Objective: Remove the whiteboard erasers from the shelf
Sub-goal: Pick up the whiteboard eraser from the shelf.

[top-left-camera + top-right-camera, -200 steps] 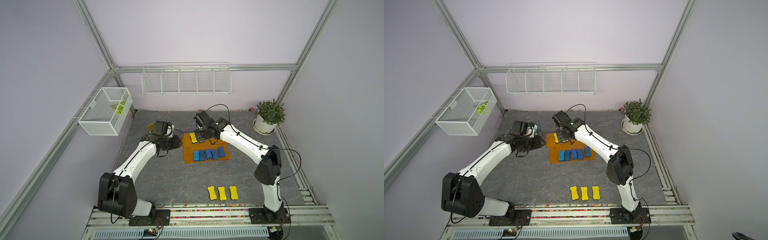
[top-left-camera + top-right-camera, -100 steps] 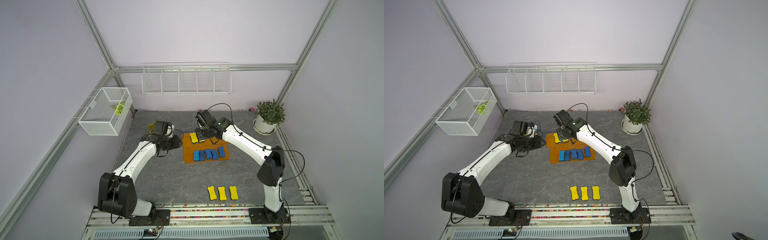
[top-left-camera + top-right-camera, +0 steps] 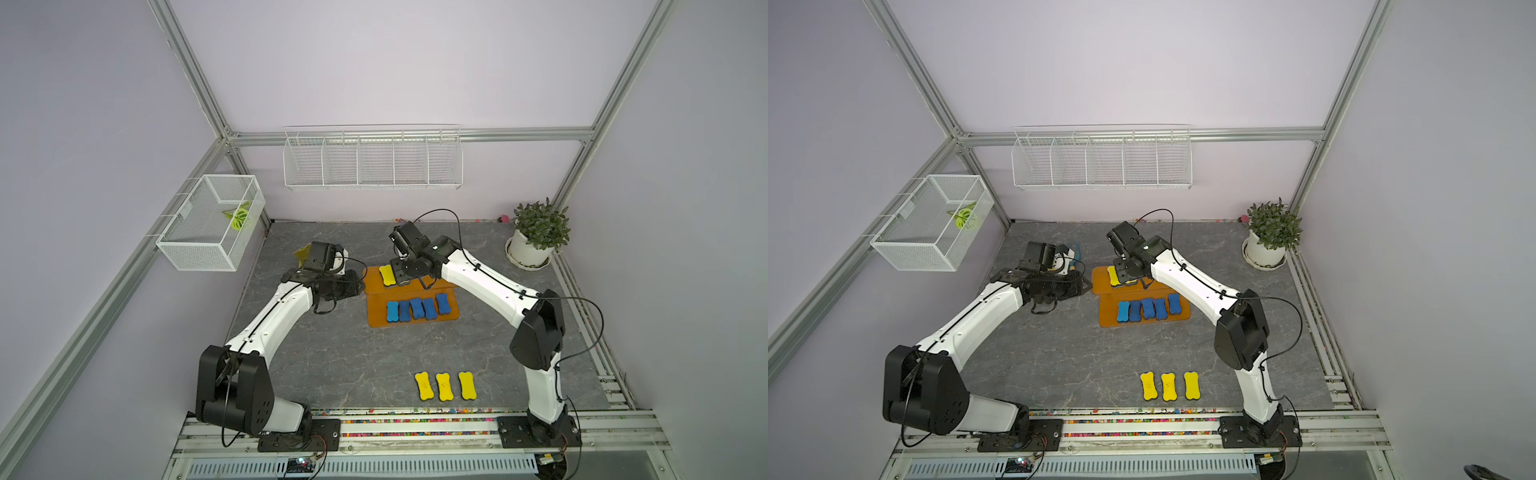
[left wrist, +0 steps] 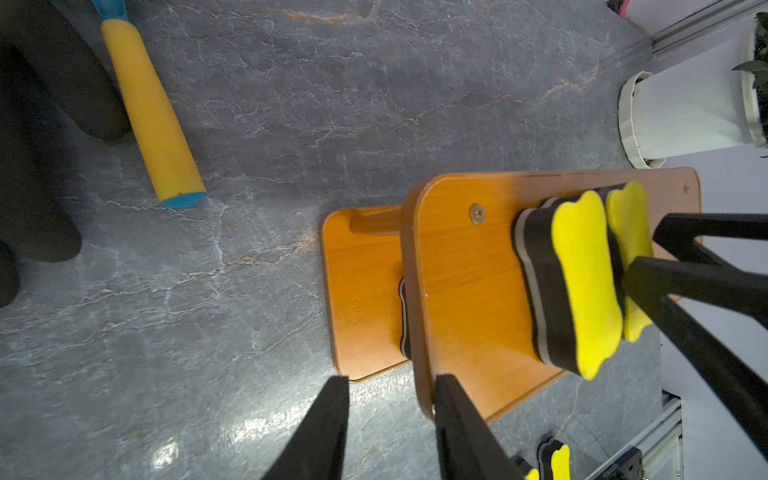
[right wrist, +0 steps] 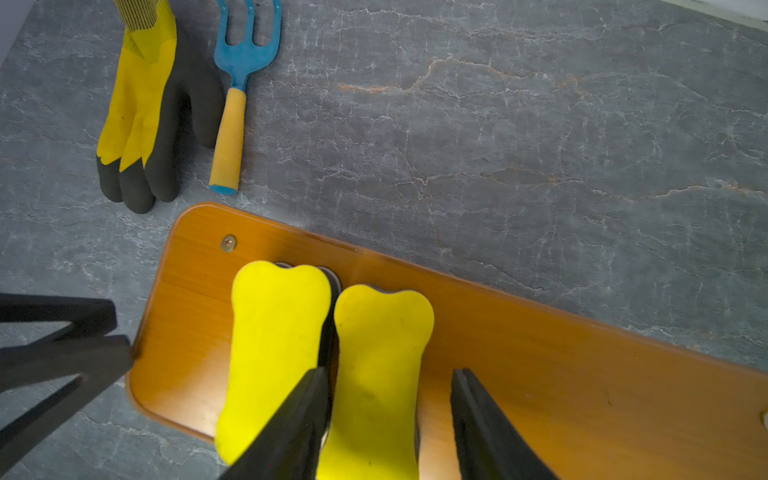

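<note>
The right gripper point(image 5: 388, 370) hangs over the top board of the shelf point(image 5: 540, 353), jaws spread astride one of two yellow whiteboard erasers point(image 5: 382, 332) there. At the shelf's nine o'clock the left gripper point(image 4: 390, 378), jaws apart, touches the board's end.

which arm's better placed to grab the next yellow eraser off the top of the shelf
Right. The right gripper straddles a yellow eraser on the shelf, with one open jaw on either side of it. The left gripper sits at the shelf's end, beside the upper board and over no eraser.
</note>
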Tool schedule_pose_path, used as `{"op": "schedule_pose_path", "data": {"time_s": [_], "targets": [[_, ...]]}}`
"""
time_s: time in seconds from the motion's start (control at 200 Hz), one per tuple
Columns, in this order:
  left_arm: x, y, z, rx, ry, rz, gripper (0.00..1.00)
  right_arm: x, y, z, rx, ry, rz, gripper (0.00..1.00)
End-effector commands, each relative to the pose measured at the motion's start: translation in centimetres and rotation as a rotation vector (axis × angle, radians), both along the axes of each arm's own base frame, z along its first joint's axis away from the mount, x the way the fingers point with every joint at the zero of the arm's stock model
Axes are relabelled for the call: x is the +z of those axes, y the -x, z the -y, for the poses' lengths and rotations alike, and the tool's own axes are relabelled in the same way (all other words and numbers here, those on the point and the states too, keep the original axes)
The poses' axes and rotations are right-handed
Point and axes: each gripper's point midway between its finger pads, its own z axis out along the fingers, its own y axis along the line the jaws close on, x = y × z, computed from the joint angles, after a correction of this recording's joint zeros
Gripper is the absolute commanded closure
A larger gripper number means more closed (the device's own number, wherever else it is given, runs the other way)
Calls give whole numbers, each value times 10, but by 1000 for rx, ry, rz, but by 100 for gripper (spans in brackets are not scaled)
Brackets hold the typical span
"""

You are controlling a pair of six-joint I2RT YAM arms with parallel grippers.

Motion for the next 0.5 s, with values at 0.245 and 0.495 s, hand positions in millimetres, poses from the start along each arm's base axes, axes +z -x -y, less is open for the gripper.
{"op": "schedule_pose_path", "data": {"time_s": [0.245,0.495], "targets": [[-1,-1,-4,4,-14,11,60,-19,-5,8,-18,57,-16,46],[0,-1,-6,9,-16,13,60,-28,-6,13,-33,98,-20,47]]}}
